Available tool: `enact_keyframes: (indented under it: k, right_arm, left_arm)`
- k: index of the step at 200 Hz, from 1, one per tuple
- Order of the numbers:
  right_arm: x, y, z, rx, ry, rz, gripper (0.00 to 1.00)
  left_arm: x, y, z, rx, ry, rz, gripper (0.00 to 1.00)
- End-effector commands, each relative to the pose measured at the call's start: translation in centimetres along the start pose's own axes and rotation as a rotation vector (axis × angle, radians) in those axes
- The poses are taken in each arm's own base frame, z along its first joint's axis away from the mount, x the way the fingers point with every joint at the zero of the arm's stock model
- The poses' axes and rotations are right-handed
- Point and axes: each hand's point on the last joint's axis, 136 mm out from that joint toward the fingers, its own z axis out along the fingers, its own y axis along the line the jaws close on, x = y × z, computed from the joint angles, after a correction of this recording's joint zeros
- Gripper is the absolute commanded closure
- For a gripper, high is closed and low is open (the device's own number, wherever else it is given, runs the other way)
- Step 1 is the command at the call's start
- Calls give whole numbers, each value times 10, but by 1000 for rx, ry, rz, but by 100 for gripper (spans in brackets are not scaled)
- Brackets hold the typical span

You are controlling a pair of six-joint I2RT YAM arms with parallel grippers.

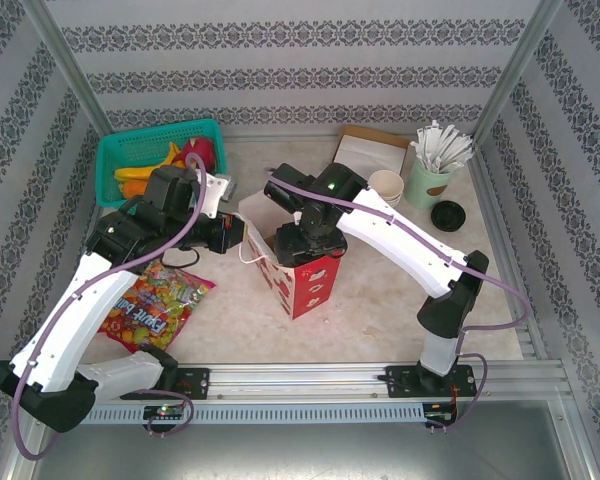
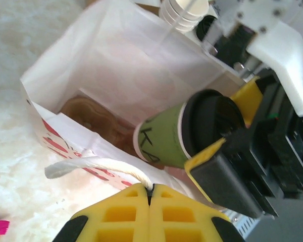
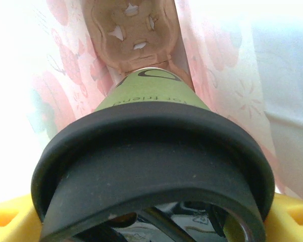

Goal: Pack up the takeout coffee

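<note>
Bright, even light from above leaves only soft shadows on the bench [image 1: 380,310]. My wrist views are blown out white at the bag [image 2: 126,55], and the close lid [image 3: 151,146] is blurred

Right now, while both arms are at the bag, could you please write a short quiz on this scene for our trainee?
1. True or false: the left gripper is shut on the white handle of the paper bag.
2. Multiple choice: the coffee cup held by the right gripper is A) standing beside the basket, B) tilted into the bag's open mouth, with its top toward that gripper, C) lying on the candy packet.
3. Short answer: what colour is the lid on the cup?

Key: 1 true; 2 B; 3 black.
</note>
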Motion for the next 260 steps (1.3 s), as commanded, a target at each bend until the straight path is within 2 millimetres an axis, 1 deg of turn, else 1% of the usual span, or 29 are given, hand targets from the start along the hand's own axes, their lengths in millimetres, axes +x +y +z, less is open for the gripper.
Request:
enact_keyframes:
  k: [1, 16, 39, 57, 73, 89, 107, 121, 139, 168, 189, 204, 214, 222, 236, 247, 254, 260]
  right_arm:
    - [-6, 0, -5, -26, -33, 5, 29]
    - [-11, 0, -9, -39, -55, 11, 29]
    - [-16, 0, -14, -65, -82, 19, 29]
    - [-16, -4, -10, -53, -64, 22, 29]
    - [-15, -8, -6, -32, -47, 19, 29]
    - [-12, -9, -1, -11, -25, 9, 29]
    - [-10, -11, 3, 22, 4, -8, 29]
    - [-7, -13, 5, 49, 24, -29, 29]
    - [-2, -12, 5, 64, 53, -67, 29]
    - [8, -13, 2, 89, 106, -132, 29]
    - [17, -16, 0, 119, 147, -187, 29]
    - [21, -16, 0, 121, 167, -214, 29]
    - [22, -15, 0, 115, 173, -225, 29]
    - [22, -15, -1, 110, 171, -231, 29]
    - [22, -14, -2, 102, 167, -239, 29]
    - [24, -14, -2, 96, 169, -250, 29]
    - [25, -15, -1, 95, 173, -256, 29]
    - [26, -15, 0, 97, 178, -260, 29]
  left_arm:
    - [13, -18, 0, 107, 53, 57, 100]
    - [18, -21, 0, 129, 70, 80, 100]
    - [23, -15, 0, 99, 76, 102, 100]
    - [25, -13, 0, 93, 85, 106, 100]
    - [24, -16, -1, 106, 78, 110, 100]
    - [18, -24, -5, 142, 52, 118, 100]
    - [8, -37, -11, 198, 6, 120, 100]
    - [0, -43, -15, 222, -21, 112, 100]
    - [-9, -44, -14, 221, -37, 85, 100]
    - [-21, -40, -8, 193, -48, 34, 95]
    - [-31, -47, -13, 233, -71, 13, 94]
    - [-37, -54, -19, 270, -90, 16, 85]
    - [-40, -55, -23, 271, -103, 22, 81]
    - [-43, -53, -27, 260, -113, 28, 75]
    - [-49, -40, -34, 194, -142, 25, 55]
    - [-57, -27, -40, 123, -174, 11, 47]
    - [-62, -20, -45, 87, -195, 5, 40]
    - [-66, -15, -49, 60, -215, 3, 36]
